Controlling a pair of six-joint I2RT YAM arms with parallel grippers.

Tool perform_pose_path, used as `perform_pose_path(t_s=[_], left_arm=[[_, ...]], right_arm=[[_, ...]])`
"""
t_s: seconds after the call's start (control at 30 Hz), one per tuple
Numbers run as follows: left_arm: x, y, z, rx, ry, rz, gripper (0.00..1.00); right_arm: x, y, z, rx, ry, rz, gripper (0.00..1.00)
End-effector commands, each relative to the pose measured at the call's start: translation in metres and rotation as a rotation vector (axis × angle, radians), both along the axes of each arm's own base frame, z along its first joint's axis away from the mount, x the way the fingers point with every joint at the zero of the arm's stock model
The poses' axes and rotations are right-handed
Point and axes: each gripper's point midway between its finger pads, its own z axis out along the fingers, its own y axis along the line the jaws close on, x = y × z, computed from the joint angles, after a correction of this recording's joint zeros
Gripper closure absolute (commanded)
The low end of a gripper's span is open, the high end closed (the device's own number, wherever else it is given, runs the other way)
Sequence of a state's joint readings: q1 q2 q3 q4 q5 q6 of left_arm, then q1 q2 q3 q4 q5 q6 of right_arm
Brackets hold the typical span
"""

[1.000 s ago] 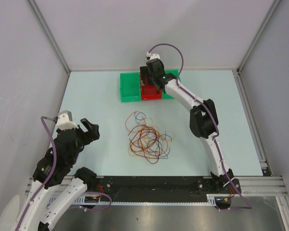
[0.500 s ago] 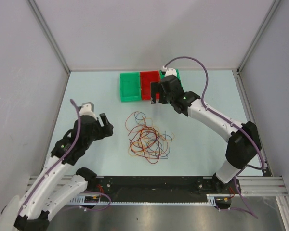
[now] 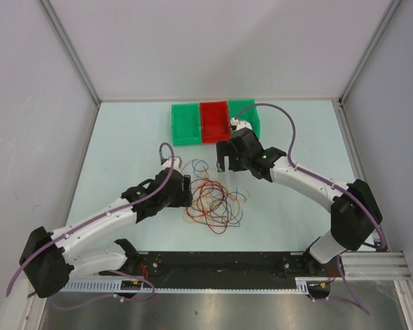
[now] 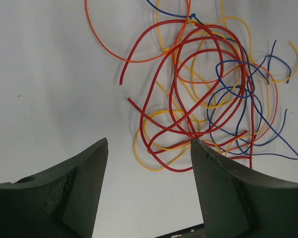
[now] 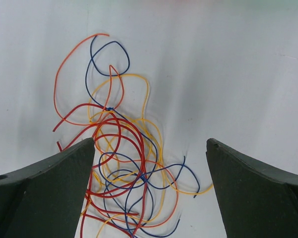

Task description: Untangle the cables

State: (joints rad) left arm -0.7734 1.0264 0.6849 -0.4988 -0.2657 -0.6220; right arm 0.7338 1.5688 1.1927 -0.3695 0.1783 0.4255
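The cables (image 3: 208,199) lie as one loose tangle of thin red, orange, yellow and blue loops on the pale table, in the middle of the top view. My left gripper (image 3: 186,190) is at the tangle's left edge, open, with nothing between its fingers. In the left wrist view the cables (image 4: 208,99) spread ahead and to the right of the left gripper (image 4: 149,144). My right gripper (image 3: 224,162) hovers just behind the tangle, open wide and empty. In the right wrist view the cables (image 5: 121,163) lie below, towards the left finger of the right gripper (image 5: 150,142).
A row of shallow bins stands at the back: a green one (image 3: 186,124), a red one (image 3: 213,121) and another green one (image 3: 246,111). Grey enclosure walls close in the table on three sides. A black and metal rail (image 3: 220,265) runs along the near edge.
My left arm has moved right and down, to the tangle's left edge. My right arm has drawn back from over the bins to just behind the tangle.
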Motion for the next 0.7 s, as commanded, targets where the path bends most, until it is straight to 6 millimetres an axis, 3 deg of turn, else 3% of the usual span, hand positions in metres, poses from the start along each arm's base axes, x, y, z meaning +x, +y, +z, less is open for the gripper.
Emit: perform_pose_path(t_s=[0.0, 0.4, 0.5, 0.6, 0.63, 0.67], left_arm=[[0.012, -0.017, -0.009, -0.005, -0.033, 0.008, 0.28], [0.010, -0.034, -0.049, 0.070, 0.036, -0.045, 0.44], [0.011, -0.036, -0.054, 0.076, 0.042, -0.051, 0.53], [0.012, -0.038, -0.056, 0.086, 0.045, -0.056, 0.71], [0.013, -0.038, -0.055, 0.092, 0.044, -0.057, 0.86], [0.014, -0.038, -0.055, 0.095, 0.044, -0.057, 0.92]], right_arm=[[-0.001, 0.000, 0.029, 0.065, -0.058, -0.006, 0.02], [-0.003, -0.013, 0.026, 0.050, -0.059, -0.024, 0.02], [-0.003, -0.015, 0.024, 0.050, -0.056, -0.027, 0.02], [-0.003, -0.016, 0.023, 0.049, -0.052, -0.028, 0.02], [-0.003, -0.015, 0.022, 0.050, -0.050, -0.027, 0.02], [-0.003, -0.015, 0.023, 0.051, -0.053, -0.026, 0.02]])
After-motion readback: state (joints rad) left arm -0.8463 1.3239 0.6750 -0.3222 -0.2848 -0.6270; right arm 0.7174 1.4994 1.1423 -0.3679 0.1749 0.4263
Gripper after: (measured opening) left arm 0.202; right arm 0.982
